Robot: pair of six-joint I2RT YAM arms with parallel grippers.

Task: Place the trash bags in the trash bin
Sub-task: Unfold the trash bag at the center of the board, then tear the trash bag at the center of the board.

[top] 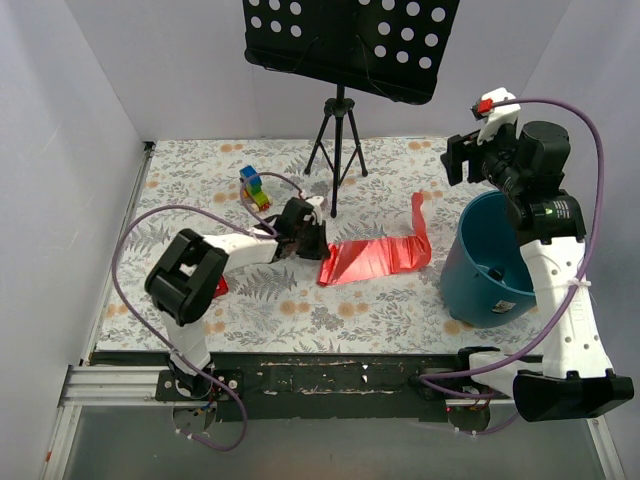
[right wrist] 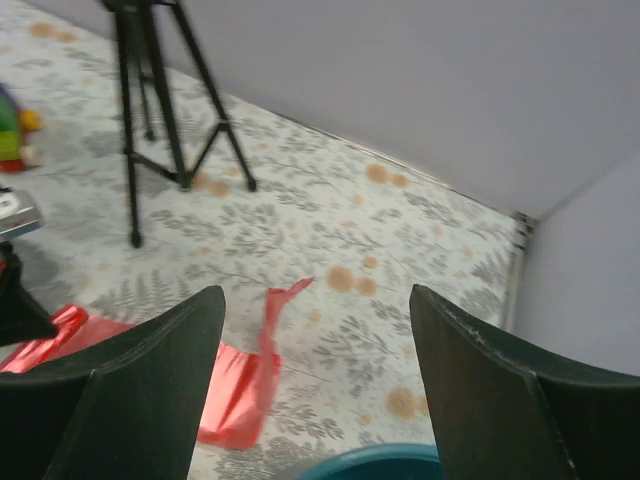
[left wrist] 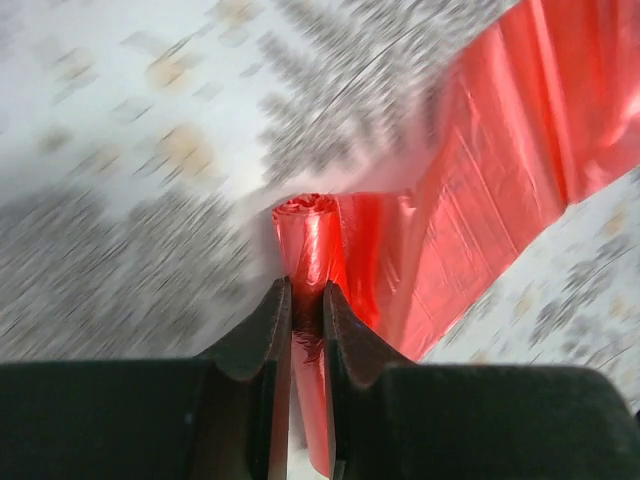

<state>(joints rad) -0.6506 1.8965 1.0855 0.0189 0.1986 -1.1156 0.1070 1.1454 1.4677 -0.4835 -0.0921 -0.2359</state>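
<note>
The trash bag [top: 375, 258] is thin red film lying flat on the flowered table, with one strip running back toward the far wall. Its left end is rolled tight, and my left gripper [top: 300, 238] is shut on that roll. In the left wrist view the jaws [left wrist: 307, 288] pinch the roll, and the bag [left wrist: 480, 190] spreads away to the right. The teal trash bin [top: 490, 262] stands upright at the right. My right gripper [top: 457, 160] hangs open and empty above the bin's far rim. In the right wrist view, that gripper [right wrist: 317, 297] frames the bag's strip [right wrist: 240, 380] and the bin's rim [right wrist: 400, 462].
A black tripod [top: 338, 150] carrying a perforated black panel [top: 350, 35] stands at the back centre, just behind the bag. A stack of coloured blocks [top: 254, 187] sits to the tripod's left. A small red object [top: 220, 287] lies by the left arm. White walls enclose the table.
</note>
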